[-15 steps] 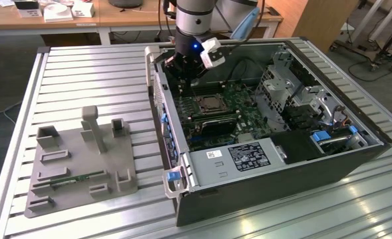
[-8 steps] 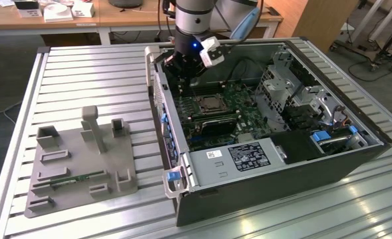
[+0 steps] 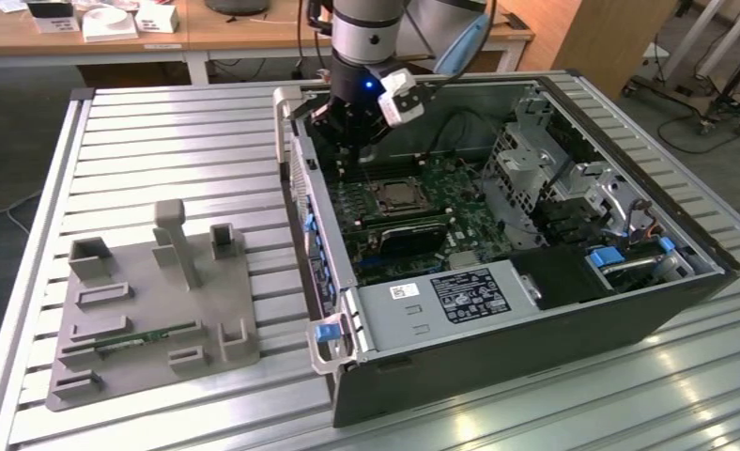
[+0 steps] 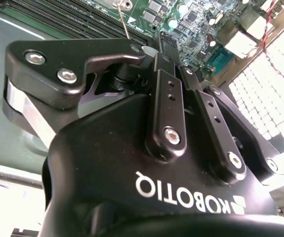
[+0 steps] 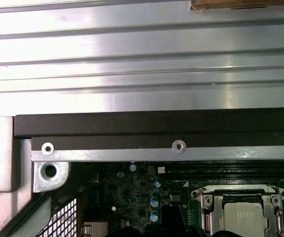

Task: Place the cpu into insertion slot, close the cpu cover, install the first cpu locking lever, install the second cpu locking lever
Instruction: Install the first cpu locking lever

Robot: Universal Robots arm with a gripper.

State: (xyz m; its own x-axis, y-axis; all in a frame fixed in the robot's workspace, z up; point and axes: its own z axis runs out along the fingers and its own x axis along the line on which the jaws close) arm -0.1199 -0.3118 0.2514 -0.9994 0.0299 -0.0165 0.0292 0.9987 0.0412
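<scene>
Gripper [image 3: 358, 155] near cpu [image 5: 245, 219] in insertion slot [image 3: 377, 195]

The bench [image 3: 145, 141], topped with ribbed silvery metal slats, carried two things. An open black computer case [image 3: 520, 338] lay on its side toward the exterior view's right. A grey moulded holder plate [image 3: 145, 324] with upright posts sat flat just beside it, on the exterior view's left.

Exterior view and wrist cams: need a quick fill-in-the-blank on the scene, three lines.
1. The chip sits in its socket on the ___ circuit board.
2. The grey fixture lies to the exterior view's ___ of the computer case.
3. The case rests on a slatted ___ table.
Missing: green; left; metal.
</scene>
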